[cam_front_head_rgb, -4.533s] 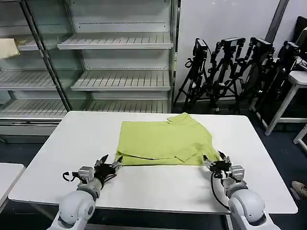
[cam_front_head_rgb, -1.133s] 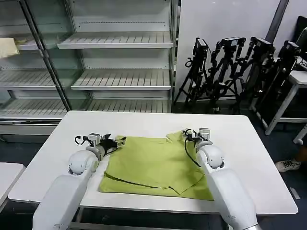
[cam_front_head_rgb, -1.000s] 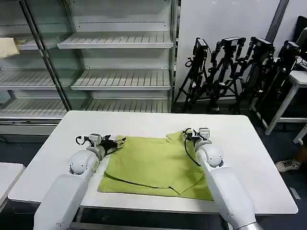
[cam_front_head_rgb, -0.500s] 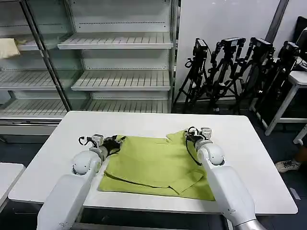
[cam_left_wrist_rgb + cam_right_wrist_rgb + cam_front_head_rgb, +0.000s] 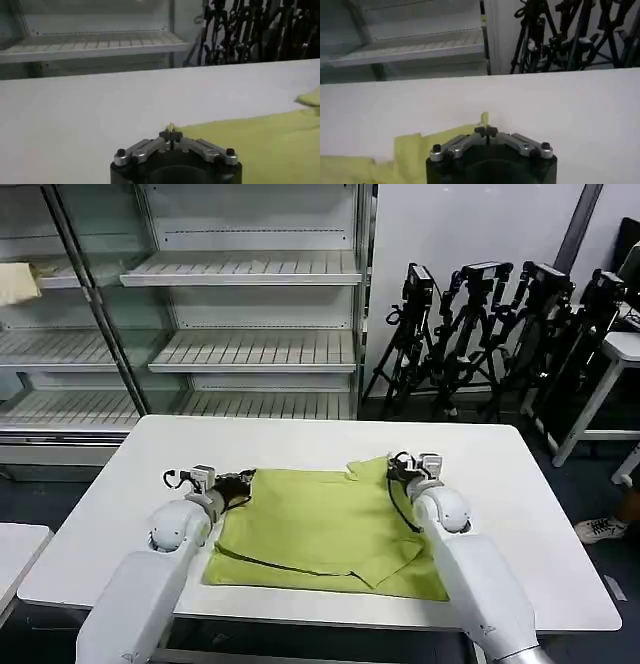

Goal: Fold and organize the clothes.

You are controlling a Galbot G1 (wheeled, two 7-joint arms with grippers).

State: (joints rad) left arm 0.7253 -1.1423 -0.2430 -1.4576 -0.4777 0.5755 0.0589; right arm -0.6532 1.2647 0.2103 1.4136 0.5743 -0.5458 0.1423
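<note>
The clothes, a lime yellow-green T-shirt (image 5: 320, 524), lie flat and folded over on the white table (image 5: 520, 514), reaching close to its front edge. My left gripper (image 5: 243, 479) rests at the shirt's far left corner. In the left wrist view the left gripper (image 5: 171, 134) is shut, with a tip of the shirt (image 5: 260, 145) pinched between its fingertips. My right gripper (image 5: 394, 467) sits at the shirt's far right corner, beside a raised sleeve. In the right wrist view the right gripper (image 5: 485, 131) is shut on the shirt (image 5: 420, 150), a small flap sticking up past the tips.
Glass-fronted shelving (image 5: 240, 274) stands behind the table, with a pale cream cloth (image 5: 15, 282) on a left shelf. Black tripods (image 5: 480, 314) crowd the back right, and a small white table (image 5: 625, 344) stands at the right. Bare tabletop lies left, right and beyond the shirt.
Both grippers have gone from the shirt's near edge to its far corners, and the shirt now lies nearer the table's front. Over the last second they shifted only slightly.
</note>
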